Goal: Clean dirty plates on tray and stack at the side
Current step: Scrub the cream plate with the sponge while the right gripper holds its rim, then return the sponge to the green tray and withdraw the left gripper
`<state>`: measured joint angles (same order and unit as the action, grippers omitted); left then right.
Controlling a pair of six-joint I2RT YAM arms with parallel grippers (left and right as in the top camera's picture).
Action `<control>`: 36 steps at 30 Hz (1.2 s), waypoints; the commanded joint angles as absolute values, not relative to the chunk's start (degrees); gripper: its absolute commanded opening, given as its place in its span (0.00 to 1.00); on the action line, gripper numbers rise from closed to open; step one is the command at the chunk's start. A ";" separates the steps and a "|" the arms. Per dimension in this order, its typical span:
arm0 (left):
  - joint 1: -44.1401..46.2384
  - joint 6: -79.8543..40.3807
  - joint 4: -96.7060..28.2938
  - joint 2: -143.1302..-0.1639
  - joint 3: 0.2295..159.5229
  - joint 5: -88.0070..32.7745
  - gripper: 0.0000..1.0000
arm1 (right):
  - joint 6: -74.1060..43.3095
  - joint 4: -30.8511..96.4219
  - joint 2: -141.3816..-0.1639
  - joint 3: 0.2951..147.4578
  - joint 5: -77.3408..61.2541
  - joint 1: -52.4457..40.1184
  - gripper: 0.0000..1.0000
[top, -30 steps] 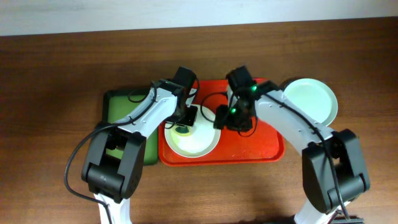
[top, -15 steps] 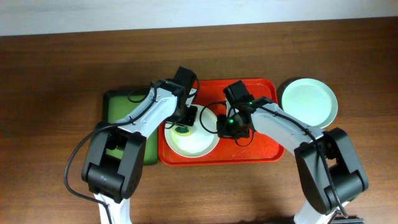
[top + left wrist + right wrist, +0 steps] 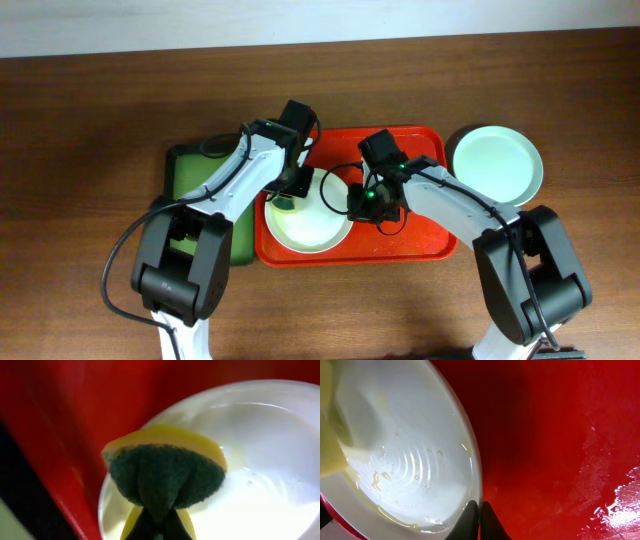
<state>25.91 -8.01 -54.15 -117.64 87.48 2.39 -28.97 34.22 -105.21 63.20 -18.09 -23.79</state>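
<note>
A cream-white plate (image 3: 312, 222) lies on the left half of the red tray (image 3: 420, 225). My left gripper (image 3: 291, 192) is shut on a yellow sponge with a green scouring face (image 3: 165, 472), held over the plate's (image 3: 265, 470) left rim. My right gripper (image 3: 479, 516) is shut on the right rim of the wet plate (image 3: 405, 445), one finger inside the rim and one outside. It also shows in the overhead view as the right gripper (image 3: 354, 205). A pale green plate (image 3: 495, 165) rests on the table to the right of the tray.
A smaller green tray (image 3: 192, 175) with a dark rim lies left of the red one, under my left arm. The red tray's floor (image 3: 600, 485) is wet at its right side. Brown table surrounds both trays.
My right gripper moved down-left to the plate and closed on its rim. The left gripper has shifted slightly up and left with the sponge.
</note>
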 commanded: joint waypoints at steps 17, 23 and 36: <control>25.74 -7.99 -52.97 -111.00 86.94 -7.40 0.00 | -29.02 34.41 -105.27 62.76 -17.30 -24.03 0.04; 25.87 -10.07 -52.36 -112.55 82.65 0.08 0.00 | -29.02 34.41 -105.27 62.76 -17.32 -24.03 0.04; 25.87 -5.61 -49.12 -119.90 77.19 -25.93 0.00 | -29.02 34.02 -105.27 62.76 -17.32 -24.03 0.04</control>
<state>24.84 -10.81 -48.40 -116.05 78.96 -6.72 -28.97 34.24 -105.21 63.20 -18.02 -23.79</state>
